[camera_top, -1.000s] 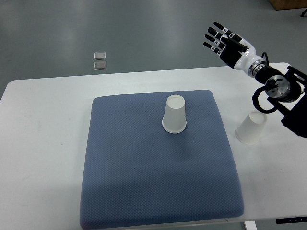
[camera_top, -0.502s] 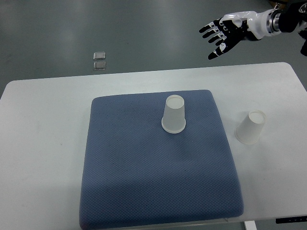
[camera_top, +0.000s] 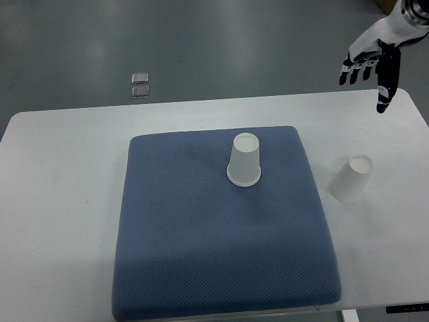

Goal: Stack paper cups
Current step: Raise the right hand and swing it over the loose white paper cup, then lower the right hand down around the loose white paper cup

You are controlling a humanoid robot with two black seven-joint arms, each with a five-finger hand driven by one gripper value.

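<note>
One white paper cup [camera_top: 244, 160] stands upside down near the back middle of the blue mat [camera_top: 221, 248]. A second white paper cup [camera_top: 352, 178] stands upside down on the white table [camera_top: 60, 201], just right of the mat. My right hand [camera_top: 373, 62] hangs in the air at the top right, above the table's far right corner and well behind the second cup. Its fingers are spread and point downward, holding nothing. The left arm does not show.
Two small clear square objects [camera_top: 140, 85] lie on the grey floor beyond the table's back edge. The table's right edge runs well away from the second cup.
My right hand has swung to the right and turned so that its fingers point down. Both cups stayed in place.
</note>
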